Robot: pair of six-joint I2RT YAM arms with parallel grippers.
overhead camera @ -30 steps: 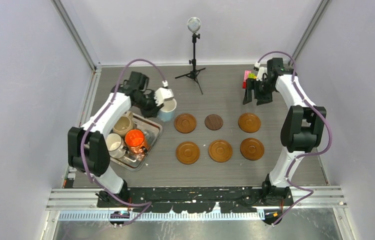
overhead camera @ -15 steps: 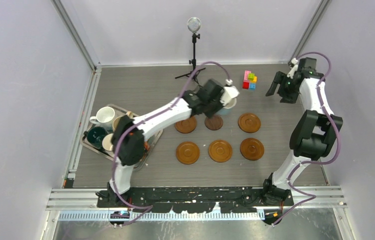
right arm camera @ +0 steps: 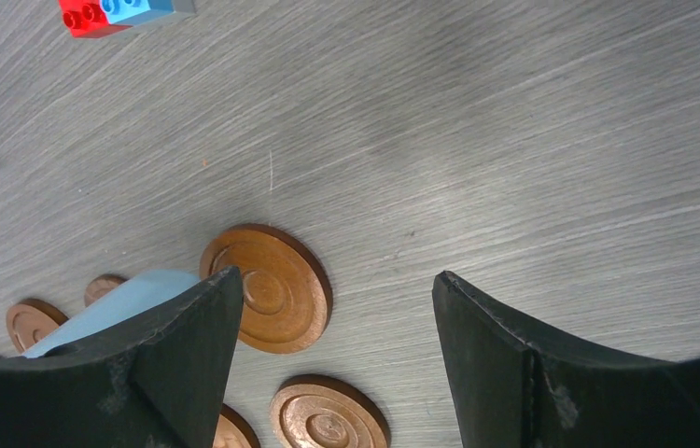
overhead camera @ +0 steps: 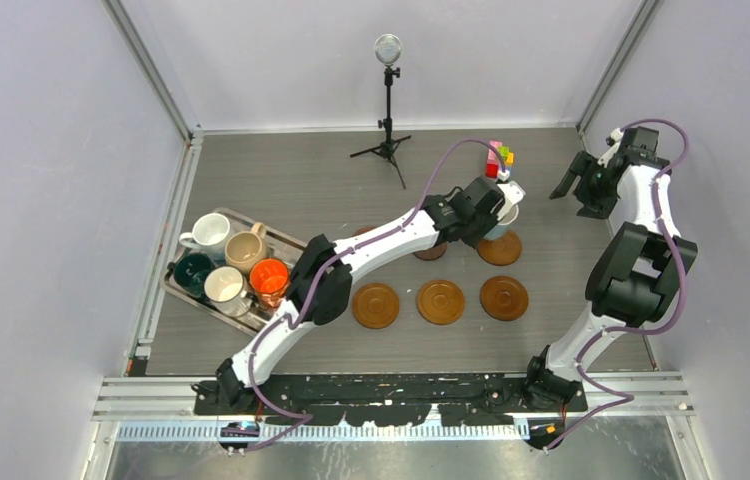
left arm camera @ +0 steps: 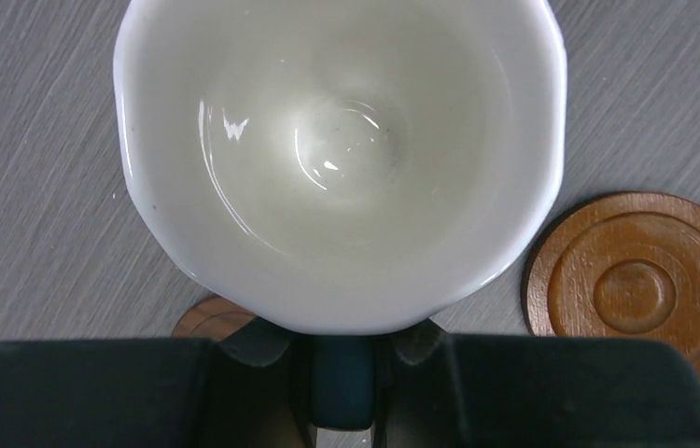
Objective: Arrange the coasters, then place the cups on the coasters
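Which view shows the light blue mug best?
Left wrist: the mug fills the frame, white inside and rim clear, handle pinched by the left gripper. Top external shows it small, half hidden by that gripper. Right wrist shows only a slice of its blue side behind a finger.

- Tray point(overhead camera: 286, 240) sits at the left of the bench point(overhead camera: 301, 190), five cups point(overhead camera: 248, 247) in it.
- Six coasters point(overhead camera: 440, 301) lie right of the tray in two rows of three; the back-left one is mostly under the left arm.
- Sixth cup point(overhead camera: 503, 220) is in the left gripper point(overhead camera: 494, 208), over the back-right coaster.
- Stand point(overhead camera: 387, 100) is at back centre, blocks point(overhead camera: 499, 155) right of it.
- Right gripper point(overhead camera: 579, 188) is right of the blocks.
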